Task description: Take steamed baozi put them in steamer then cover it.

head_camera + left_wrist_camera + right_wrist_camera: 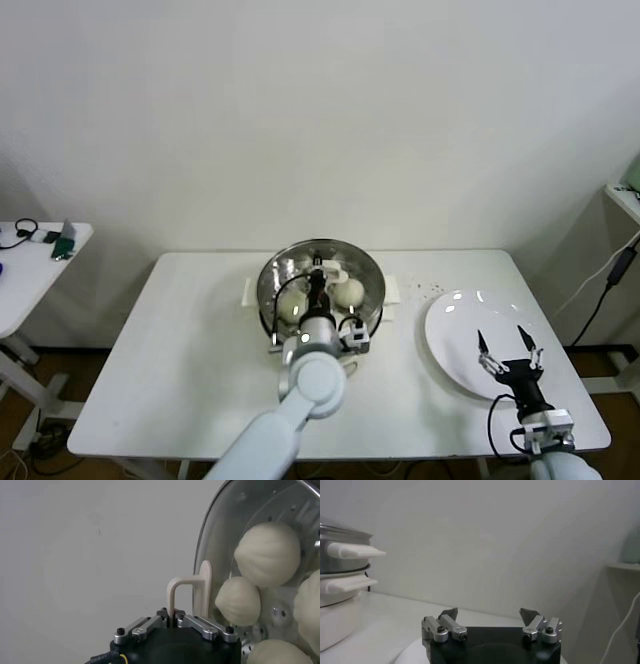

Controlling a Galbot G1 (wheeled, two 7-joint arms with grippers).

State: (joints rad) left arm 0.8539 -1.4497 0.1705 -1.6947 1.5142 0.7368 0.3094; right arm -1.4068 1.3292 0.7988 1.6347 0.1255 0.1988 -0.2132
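The steamer [372, 283] sits on its white pot base at the table's back middle, with several cream-white baozi [351, 291] inside. A clear glass lid [355, 258] lies over it; I cannot tell whether it rests on the rim. My left gripper [318, 274] is shut on the lid's cream handle [187, 594]. Through the glass lid [235, 515] the left wrist view shows baozi [267, 552] on the perforated floor. My right gripper [508, 350] hangs open and empty over the white plate [452, 330]. It appears as the right gripper [490, 614] in its own wrist view.
The steamer's wall [337, 555] and white side handles [355, 551] show at the edge of the right wrist view. A small side table [30, 265] with cables stands far left. A black cable [605, 290] hangs at the far right by a shelf.
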